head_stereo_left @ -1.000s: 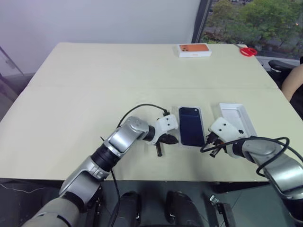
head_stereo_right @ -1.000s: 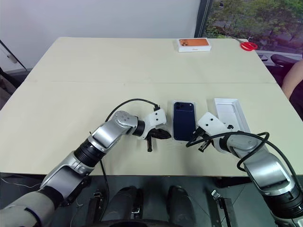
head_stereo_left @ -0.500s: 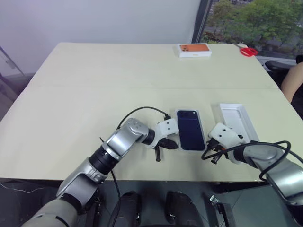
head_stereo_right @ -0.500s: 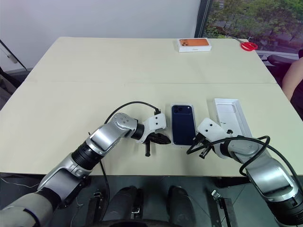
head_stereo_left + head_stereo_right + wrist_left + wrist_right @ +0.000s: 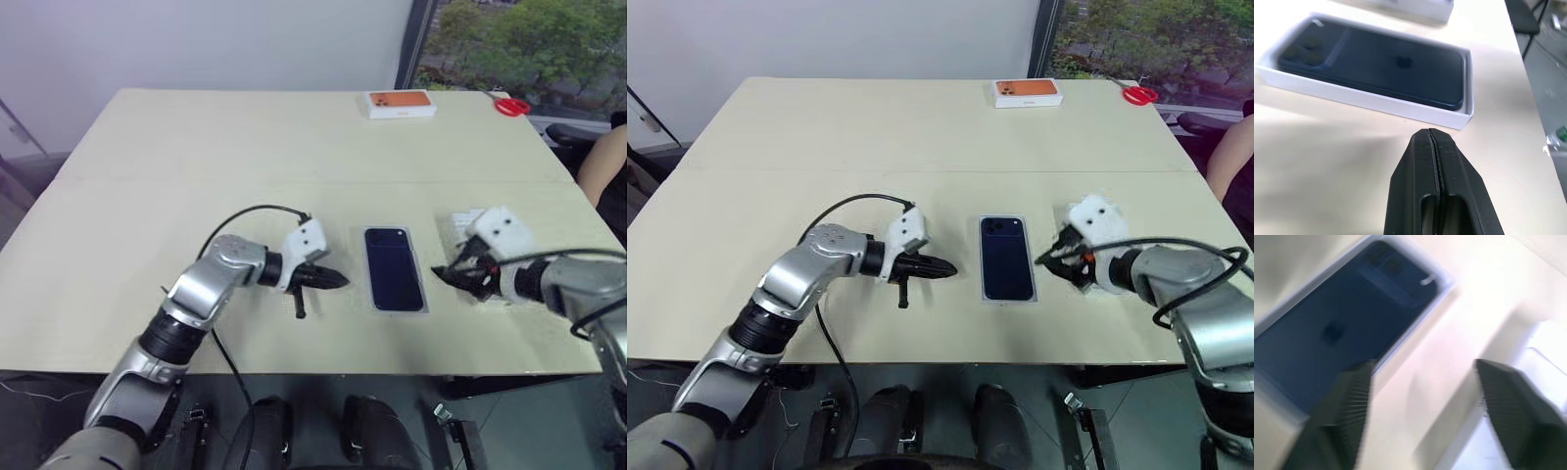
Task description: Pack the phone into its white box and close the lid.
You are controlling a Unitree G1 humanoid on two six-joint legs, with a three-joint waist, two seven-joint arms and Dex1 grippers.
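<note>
Now phone (image 5: 395,280) sits in white box (image 5: 1371,100); my left gripper (image 5: 1432,142) closed empty, right gripper (image 5: 1420,382) spread wide over lid (image 5: 453,230): grasp lid rim squarely.

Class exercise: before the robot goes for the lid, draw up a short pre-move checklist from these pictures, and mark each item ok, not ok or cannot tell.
1. Phone lies flat inside the white box: ok.
2. Nothing rests on the phone: ok.
3. Left gripper is clear of the box, fingers shut, holding nothing: ok.
4. Right gripper is open and empty, ready to grasp: ok.
5. Lid is within the right gripper's reach, just right of the box: ok, though the gripper hides most of it.
6. Lid is turned the right way to drop straight onto the box: cannot tell.
</note>
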